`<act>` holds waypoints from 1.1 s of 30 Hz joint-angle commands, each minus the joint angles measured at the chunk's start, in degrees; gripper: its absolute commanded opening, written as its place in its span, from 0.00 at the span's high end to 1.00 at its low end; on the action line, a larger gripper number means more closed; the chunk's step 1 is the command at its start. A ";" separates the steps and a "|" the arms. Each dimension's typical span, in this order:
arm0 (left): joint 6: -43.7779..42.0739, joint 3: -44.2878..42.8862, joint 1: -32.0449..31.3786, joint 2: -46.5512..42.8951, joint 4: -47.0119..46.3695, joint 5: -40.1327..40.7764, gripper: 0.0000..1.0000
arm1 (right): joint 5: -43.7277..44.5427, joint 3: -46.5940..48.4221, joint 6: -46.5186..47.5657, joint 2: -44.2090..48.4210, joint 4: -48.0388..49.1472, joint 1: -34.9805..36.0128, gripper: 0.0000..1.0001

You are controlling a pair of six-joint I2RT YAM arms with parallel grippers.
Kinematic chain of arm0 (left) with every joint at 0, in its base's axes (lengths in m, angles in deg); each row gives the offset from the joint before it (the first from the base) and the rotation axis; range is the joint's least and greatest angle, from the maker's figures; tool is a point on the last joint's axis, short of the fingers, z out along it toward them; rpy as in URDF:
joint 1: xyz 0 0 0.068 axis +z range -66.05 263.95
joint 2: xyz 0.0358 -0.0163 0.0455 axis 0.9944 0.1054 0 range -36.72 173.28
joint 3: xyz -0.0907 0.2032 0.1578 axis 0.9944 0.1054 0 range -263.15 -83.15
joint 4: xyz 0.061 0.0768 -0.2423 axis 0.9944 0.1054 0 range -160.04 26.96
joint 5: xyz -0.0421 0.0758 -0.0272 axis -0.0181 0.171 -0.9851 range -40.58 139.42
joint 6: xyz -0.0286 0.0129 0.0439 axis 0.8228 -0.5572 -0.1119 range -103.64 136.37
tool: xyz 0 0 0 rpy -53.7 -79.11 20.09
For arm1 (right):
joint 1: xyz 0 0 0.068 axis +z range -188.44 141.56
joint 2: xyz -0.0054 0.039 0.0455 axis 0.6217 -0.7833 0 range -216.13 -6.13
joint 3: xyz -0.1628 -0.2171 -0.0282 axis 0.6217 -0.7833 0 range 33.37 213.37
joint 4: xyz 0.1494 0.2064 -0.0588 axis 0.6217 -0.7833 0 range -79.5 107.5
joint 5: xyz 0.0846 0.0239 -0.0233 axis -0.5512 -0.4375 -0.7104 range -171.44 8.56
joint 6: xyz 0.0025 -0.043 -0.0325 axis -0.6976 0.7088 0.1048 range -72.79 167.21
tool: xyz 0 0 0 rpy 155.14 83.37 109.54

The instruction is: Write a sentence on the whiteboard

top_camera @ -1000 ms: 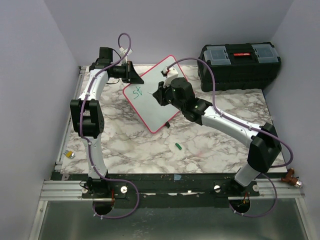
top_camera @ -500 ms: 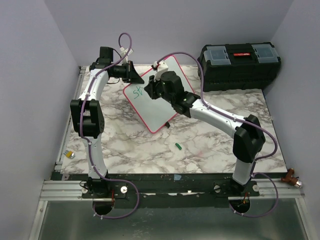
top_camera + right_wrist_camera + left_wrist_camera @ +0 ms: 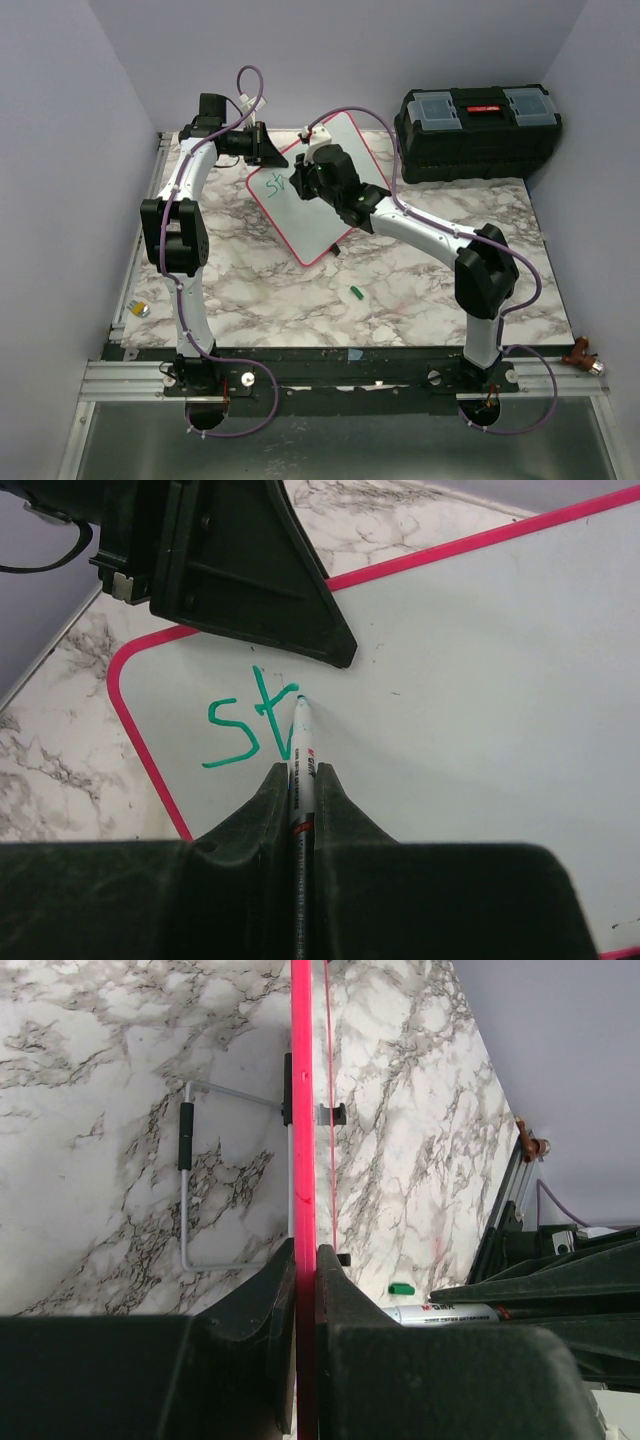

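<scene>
The whiteboard (image 3: 322, 218), white with a pink-red frame, stands tilted at the back middle of the marble table. My left gripper (image 3: 267, 152) is shut on its upper left frame edge (image 3: 302, 1110), jaws pressed on both sides (image 3: 305, 1250). Green letters "St" (image 3: 245, 730) of the sentence sit near the board's top left corner (image 3: 275, 183). My right gripper (image 3: 302, 772) is shut on a white marker (image 3: 301, 740). The marker's green tip touches the board at the right end of the t's crossbar. In the top view, the right gripper (image 3: 300, 180) hovers over the letters.
A black toolbox (image 3: 478, 130) stands at the back right. The marker's green cap (image 3: 356, 293) lies on the table in front of the board. A wire stand (image 3: 187, 1160) shows behind the board. A small yellow object (image 3: 140, 309) lies at the left rail.
The right arm has moved a little left over the board, bringing the marker tip from close by to the "St". The left gripper has kept its hold, unmoved.
</scene>
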 commanded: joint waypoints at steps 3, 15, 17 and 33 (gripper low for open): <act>-3.96 -0.94 -1.85 0.65 2.13 -1.04 1.00 | 2.49 2.93 0.01 -1.84 -0.20 0.29 0.99; -4.13 -0.97 -1.85 0.55 2.21 -0.91 1.00 | 2.57 -0.76 -0.32 -1.01 -2.05 0.22 0.99; -4.13 -0.96 -1.85 0.59 2.22 -0.91 1.00 | 2.10 -2.00 -0.77 -0.35 -2.05 0.26 0.99; -4.13 -0.94 -1.85 0.60 2.29 -0.84 1.00 | -0.21 -3.88 -3.33 1.07 -2.05 0.23 0.99</act>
